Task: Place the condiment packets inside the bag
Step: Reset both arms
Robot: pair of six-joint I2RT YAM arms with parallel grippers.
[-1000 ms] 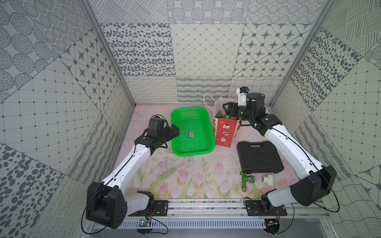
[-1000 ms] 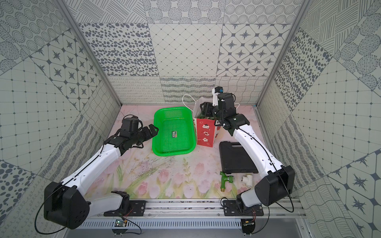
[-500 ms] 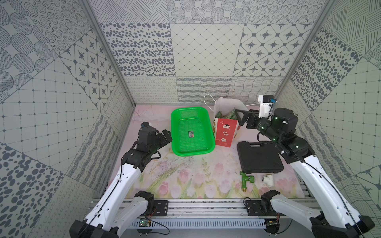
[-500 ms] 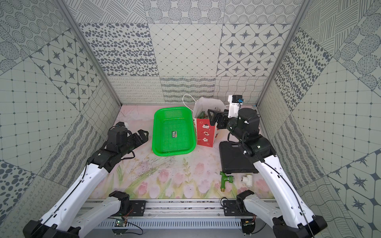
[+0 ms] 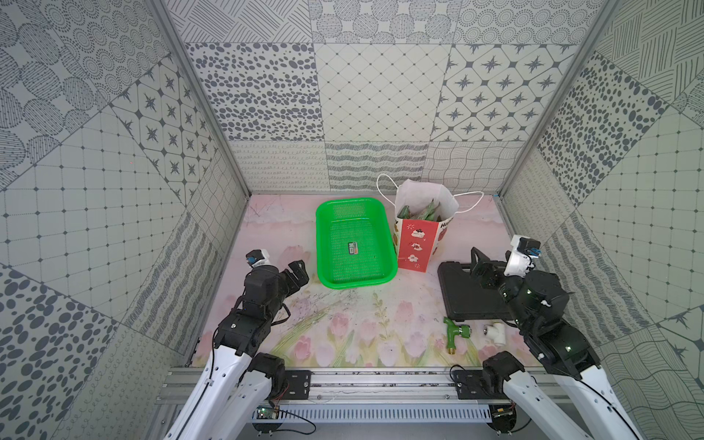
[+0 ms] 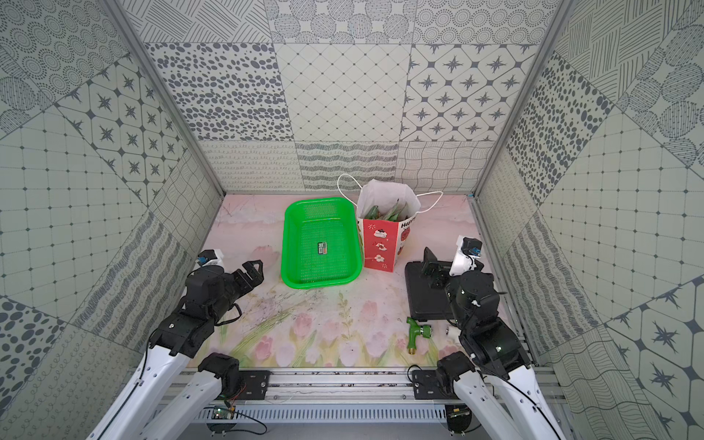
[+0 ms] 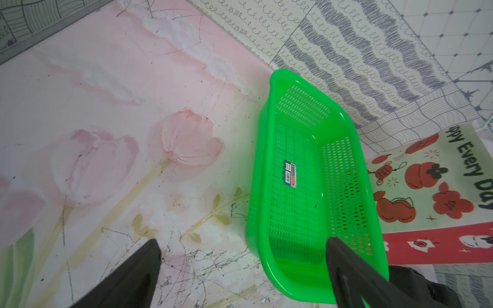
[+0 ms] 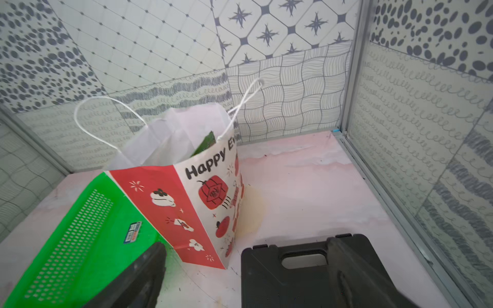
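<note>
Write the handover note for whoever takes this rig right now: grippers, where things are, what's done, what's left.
Left gripper: open, empty, over the mat beside the basket.
Right gripper: open, empty, above the case.
Packets: standing in the bag, green tops showing in both top views.
Bag: upright, next to the basket.
Done: no packet shows in the basket or on the mat.
Left: apparently nothing. I'd just check that the bag stays upright.
</note>
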